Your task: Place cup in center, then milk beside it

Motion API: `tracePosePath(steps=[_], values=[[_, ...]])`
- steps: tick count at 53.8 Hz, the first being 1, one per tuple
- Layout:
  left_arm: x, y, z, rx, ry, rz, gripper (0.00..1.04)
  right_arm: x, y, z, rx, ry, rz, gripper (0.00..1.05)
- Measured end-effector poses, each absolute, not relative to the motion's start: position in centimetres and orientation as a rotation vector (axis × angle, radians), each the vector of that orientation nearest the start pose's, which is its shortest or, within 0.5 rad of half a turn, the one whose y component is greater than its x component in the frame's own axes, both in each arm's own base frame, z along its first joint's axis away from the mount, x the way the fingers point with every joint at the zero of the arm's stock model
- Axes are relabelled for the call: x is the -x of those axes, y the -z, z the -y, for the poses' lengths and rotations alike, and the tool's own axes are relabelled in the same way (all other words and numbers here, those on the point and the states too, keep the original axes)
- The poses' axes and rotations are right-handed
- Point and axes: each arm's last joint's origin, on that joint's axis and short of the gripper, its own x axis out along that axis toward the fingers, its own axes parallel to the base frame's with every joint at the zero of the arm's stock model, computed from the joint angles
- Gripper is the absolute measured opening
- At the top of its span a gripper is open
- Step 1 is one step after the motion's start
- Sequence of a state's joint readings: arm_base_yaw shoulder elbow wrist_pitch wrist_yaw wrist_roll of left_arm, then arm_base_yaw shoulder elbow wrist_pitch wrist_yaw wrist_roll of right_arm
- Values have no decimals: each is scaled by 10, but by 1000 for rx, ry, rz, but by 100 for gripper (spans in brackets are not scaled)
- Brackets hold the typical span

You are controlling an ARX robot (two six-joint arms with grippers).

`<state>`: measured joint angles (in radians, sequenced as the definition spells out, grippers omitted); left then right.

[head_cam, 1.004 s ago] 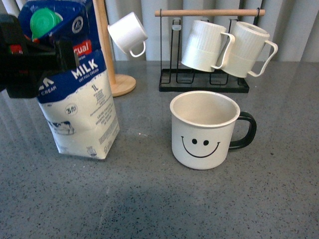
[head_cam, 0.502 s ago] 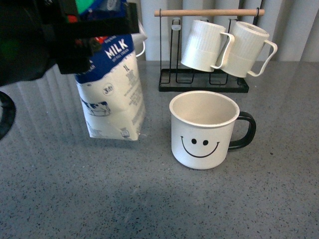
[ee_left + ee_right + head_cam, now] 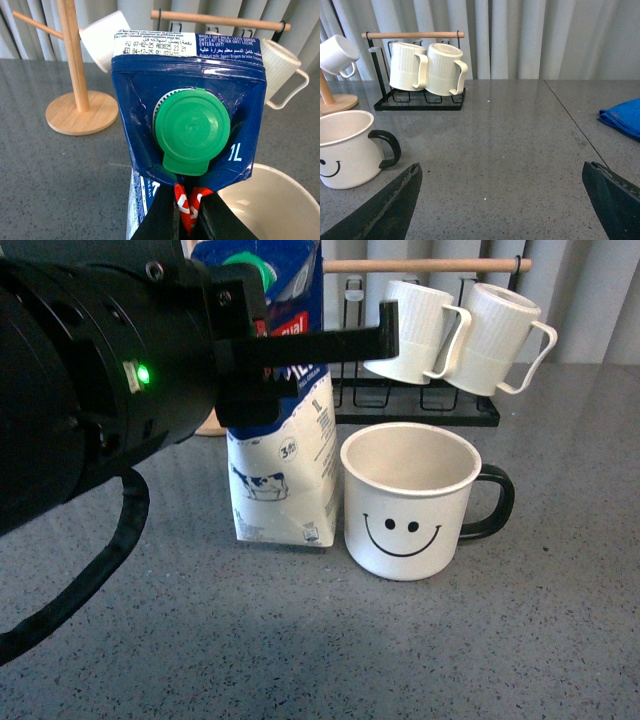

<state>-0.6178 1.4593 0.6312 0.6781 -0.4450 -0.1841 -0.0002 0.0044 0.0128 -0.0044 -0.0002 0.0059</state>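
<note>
Front view: the left hand [image 3: 320, 342] grips the milk [image 3: 285, 475] up high. The carton stands just beside the cup [image 3: 405, 502], mid-surface [image 3: 500, 640].

Left wrist view: the jaws pinch it under the green cap [image 3: 192, 130]. It's probably heavy with squashy walls, so holding it high seems sensible.

Right wrist view: the right hand [image 3: 500, 200] is wide open and empty.

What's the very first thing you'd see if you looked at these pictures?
The big black left arm fills the left of the front view, its fingers pinching the top of the blue-and-white milk carton. Close beside the carton, to its right in that view, stands the smiley cup with its black handle. In the left wrist view the carton's green cap sits bright in the middle.
</note>
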Motion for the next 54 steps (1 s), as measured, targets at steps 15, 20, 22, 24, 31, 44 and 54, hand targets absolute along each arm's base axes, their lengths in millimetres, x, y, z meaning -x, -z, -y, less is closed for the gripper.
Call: tracePosePath(steps=[15,20,22,24,31,44,54], values=[[-246,-202,167,101,148,-168,3,-97,-167,0,-6,0,4,98],[-246,-202,168,106,143,-167,3,-97,-167,0,-6,0,4,98],[-246,-202,168,108,142,-167,3,-97,-167,0,-6,0,4,98],[-246,-202,169,108,143,-168,3,-97,-167,0,-6,0,4,98],[-246,-201,170,110,142,-173,13,-97,-167,0,-6,0,4,98],[-246,-203,171,133,152,-170,53,-97,-167,0,-6,0,4,98],[-245,-206,172,137,157,-166,80,-97,-167,0,-6,0,4,98]])
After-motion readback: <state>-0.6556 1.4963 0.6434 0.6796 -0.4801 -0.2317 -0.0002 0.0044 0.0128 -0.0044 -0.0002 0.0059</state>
